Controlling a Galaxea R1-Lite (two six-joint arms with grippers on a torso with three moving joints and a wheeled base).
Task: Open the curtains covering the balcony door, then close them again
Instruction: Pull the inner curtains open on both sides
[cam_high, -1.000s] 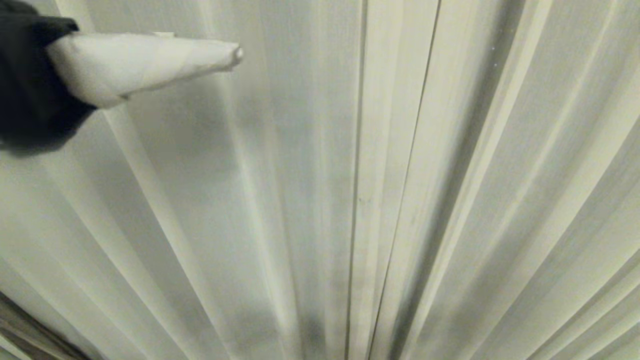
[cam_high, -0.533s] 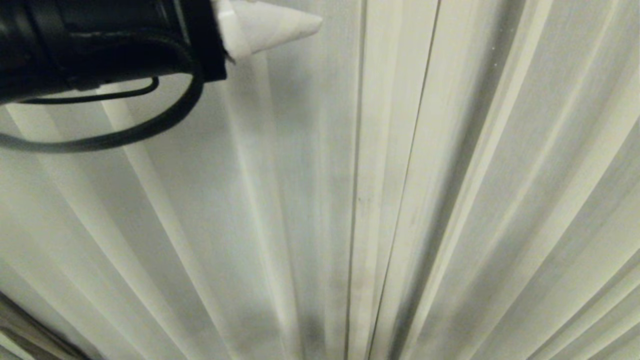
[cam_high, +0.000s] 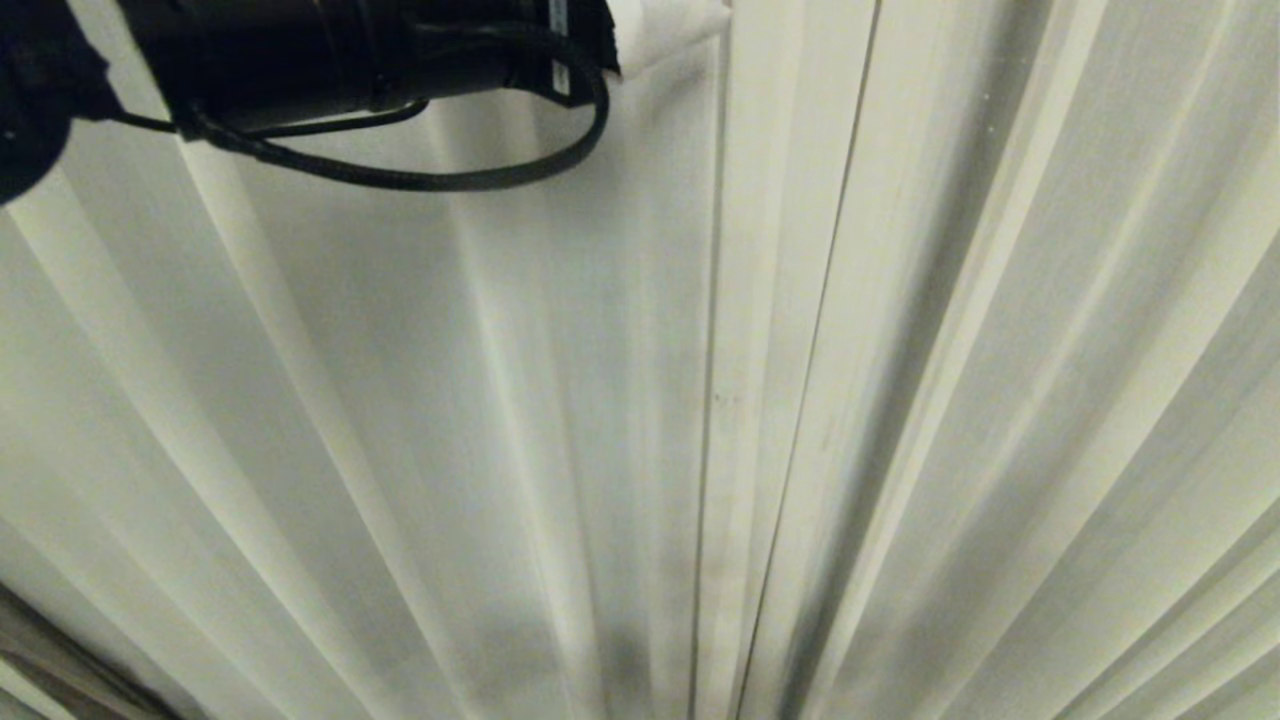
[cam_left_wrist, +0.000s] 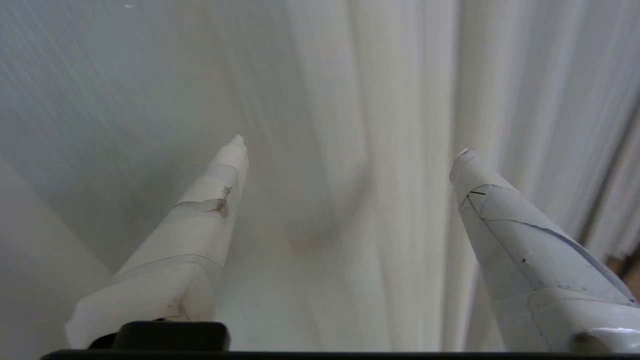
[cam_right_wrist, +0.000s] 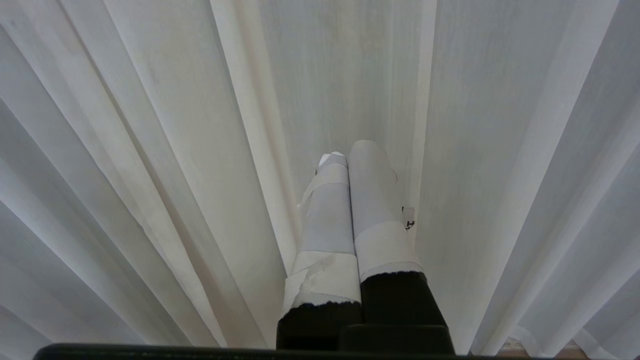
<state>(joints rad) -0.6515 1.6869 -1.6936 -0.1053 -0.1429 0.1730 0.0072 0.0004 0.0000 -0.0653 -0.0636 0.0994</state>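
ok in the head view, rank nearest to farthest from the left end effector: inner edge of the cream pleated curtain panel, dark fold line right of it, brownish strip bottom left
From the left end effector, at top centre:
1. cream pleated curtain panel's inner edge, just beside it on the right.
2. dark fold line, further right.
3. brownish strip, far off in the bottom-left corner.

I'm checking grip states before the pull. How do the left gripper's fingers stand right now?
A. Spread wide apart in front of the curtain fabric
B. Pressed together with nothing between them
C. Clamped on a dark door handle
A: in the left wrist view the left gripper shows both taped fingers far apart, with the curtains pleated beyond them.
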